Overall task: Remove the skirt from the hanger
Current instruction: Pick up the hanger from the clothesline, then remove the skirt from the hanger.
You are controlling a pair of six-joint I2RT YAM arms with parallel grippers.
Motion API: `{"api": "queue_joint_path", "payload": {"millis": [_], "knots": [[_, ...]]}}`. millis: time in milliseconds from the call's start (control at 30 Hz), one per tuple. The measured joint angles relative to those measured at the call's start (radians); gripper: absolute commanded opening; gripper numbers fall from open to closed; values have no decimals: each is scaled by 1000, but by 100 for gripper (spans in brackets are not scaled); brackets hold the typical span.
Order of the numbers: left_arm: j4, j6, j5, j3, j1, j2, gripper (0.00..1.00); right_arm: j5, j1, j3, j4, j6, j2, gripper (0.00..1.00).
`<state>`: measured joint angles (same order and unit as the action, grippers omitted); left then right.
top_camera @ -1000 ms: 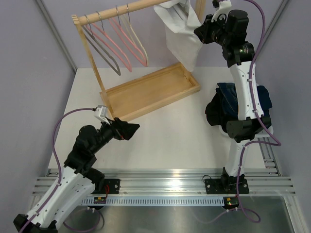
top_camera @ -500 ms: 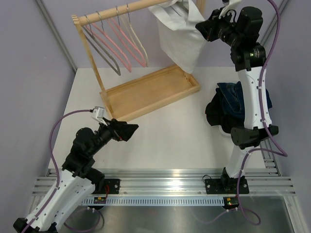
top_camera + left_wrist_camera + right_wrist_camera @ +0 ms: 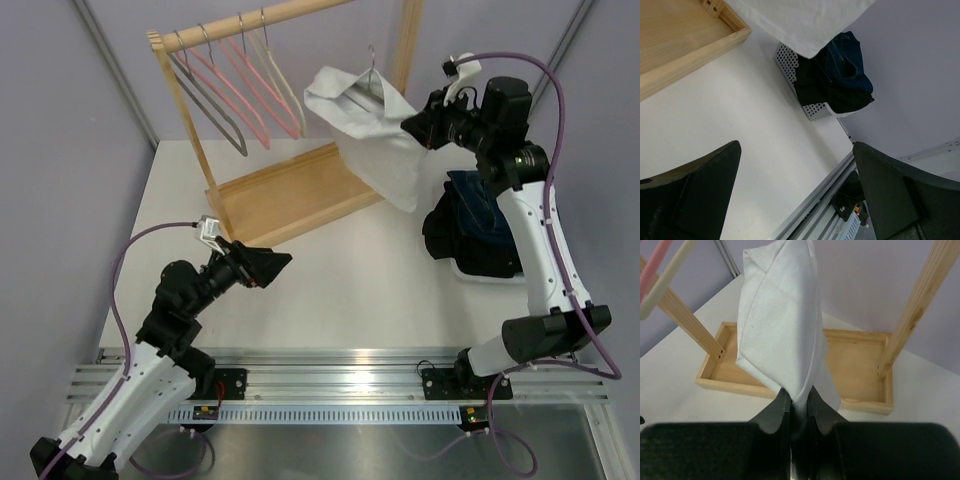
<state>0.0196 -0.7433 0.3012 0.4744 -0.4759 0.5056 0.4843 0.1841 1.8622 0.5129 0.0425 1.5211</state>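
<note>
Between the fingers [image 3: 774, 414] of the right gripper [image 3: 799, 396], pressed together with only a thin fold between them, we pinch the skirt [image 3: 780, 325] at one bunched edge. The cloth fans out toward 12 o'clock in the wrist view. Seen from above, the skirt hangs in the air at about 1 o'clock over the table [image 3: 350, 290]. It is draped on a thin wire hanger [image 3: 372, 62] whose hook pokes up from the top fold and looks clear of the rail of the wooden rack [image 3: 250, 20]. We cannot tell whether the pinch takes in the wire as well as the cloth.

To do this step well, we judge that the other hand is needed. The left gripper [image 3: 265, 265] sits at 8 o'clock, fingers spread wide and holding nothing, well apart from the garment. One hand should steady the hanger by its wire while the other draws the cloth off sideways, slowly, since a straight downward tug would likely snag.

The skirt is a matte, pale woven fabric, limp and creasing into soft flat folds, so it will sag rather than hold shape. The wire looks thin, stiff and smooth. At 11 o'clock, spare hangers [image 3: 235, 95] in pink, cream and grey hang on the rail above the rack's plank tray [image 3: 300, 195]. At 3 o'clock a perforated basket [image 3: 787, 65] holds dark, heavier clothes.
</note>
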Motion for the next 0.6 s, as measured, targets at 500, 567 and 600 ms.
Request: {"api": "queue_joint_path", "payload": {"millis": [500, 567, 600], "knots": [[601, -393, -77, -64, -251, 463, 72, 61, 0, -713, 4, 110, -402, 0], [716, -455, -107, -34, -290, 581, 67, 68, 1, -794, 5, 139, -438, 0], [773, -494, -122, -18, -303, 644, 62, 69, 1, -829, 7, 152, -460, 0]]}}
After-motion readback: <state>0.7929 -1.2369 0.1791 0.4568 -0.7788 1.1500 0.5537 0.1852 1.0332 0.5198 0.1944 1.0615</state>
